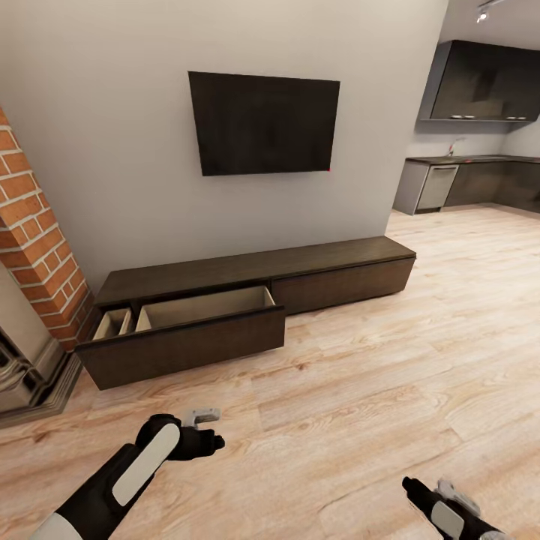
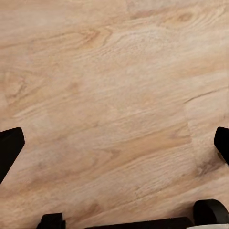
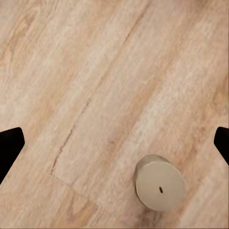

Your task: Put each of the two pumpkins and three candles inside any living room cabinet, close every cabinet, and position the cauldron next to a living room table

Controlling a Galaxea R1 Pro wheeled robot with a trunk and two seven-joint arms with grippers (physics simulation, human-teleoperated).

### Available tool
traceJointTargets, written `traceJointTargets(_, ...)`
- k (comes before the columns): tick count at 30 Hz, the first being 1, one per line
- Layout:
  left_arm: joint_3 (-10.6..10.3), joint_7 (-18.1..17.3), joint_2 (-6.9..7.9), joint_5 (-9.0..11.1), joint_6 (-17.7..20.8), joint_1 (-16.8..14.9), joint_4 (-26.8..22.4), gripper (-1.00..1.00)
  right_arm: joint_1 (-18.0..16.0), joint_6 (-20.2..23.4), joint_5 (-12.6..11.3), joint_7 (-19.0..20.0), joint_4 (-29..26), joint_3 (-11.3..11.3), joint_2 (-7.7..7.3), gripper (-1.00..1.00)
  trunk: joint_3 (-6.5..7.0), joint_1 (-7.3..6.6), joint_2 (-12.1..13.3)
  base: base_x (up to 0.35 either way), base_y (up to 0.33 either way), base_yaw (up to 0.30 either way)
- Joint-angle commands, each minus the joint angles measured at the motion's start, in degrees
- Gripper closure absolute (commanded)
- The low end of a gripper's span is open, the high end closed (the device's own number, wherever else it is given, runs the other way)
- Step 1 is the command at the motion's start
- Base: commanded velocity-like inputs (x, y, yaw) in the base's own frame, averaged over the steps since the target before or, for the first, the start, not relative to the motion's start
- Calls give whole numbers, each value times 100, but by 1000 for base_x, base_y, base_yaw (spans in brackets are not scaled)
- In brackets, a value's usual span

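— Looking at the cabinet (image 1: pixel 247 300) first: which way does it run?

— Its long axis lies along the pale wall (image 1: pixel 112 150), from the brick fireplace (image 1: pixel 37 247) at the robot's left toward the kitchen (image 1: pixel 480 150) opening at the right. The left drawer (image 1: pixel 187 334) is pulled out toward the robot, its pale tan inside showing, split into a narrow compartment and a wide one. The right drawer front sits flush.

— And the room?

— Light wood plank floor (image 1: pixel 390 375), a black TV (image 1: pixel 262 124) mounted on the wall above the cabinet, dark cupboards in the kitchen beyond.

— Any candle?

— One candle (image 3: pixel 158 182) in the right wrist view: a short pale cylinder standing upright on the planks, its round top with a small dark wick mark facing the camera.

— Where does it stand relative to the right gripper (image 3: pixel 114 143)?

— Below it on the floor, between the two dark fingertips (image 3: pixel 9 148) but nearer one of them, touching neither. Those fingertips sit at opposite edges of the picture, spread wide.

— The left gripper (image 2: pixel 114 143)?

— Also spread wide, its fingertips (image 2: pixel 9 148) far apart over bare planks. In the head view it hangs over the floor, short of the pulled-out drawer and well apart from it.

— And the right arm in that view?

— Low at the right, over the floor, far from the cabinet.
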Motion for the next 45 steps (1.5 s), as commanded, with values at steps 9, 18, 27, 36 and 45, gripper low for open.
traceJointTargets(9, -5, 61, -388, -669, -363, -6, 205, -100, 0, -53, -22, -309, -769, 373, 0, -100, -5, -1, -2, 0, 0, 0)
traceJointTargets(18, -7, 48, -403, -699, -398, -6, 210, -100, 0, 156, -23, -1708, -1327, 554, 119, -100, -5, -1, -2, 0, 0, 0)
traceJointTargets(27, -18, -42, -396, -717, -393, -6, 210, -100, 0, 179, -30, -2321, -1417, 657, 256, -100, -5, -1, -2, -10, 0, 0)
traceJointTargets(36, -74, -46, -403, -719, -399, -6, 210, -100, 0, 172, -30, -2309, -1372, 655, 257, -100, -5, -1, -2, -36, -120, 0)
traceJointTargets(45, -78, -46, -404, -718, -399, -6, 210, -100, 0, 198, -49, -2285, -1355, 655, 257, -100, -5, -1, -2, -1, -88, 0)
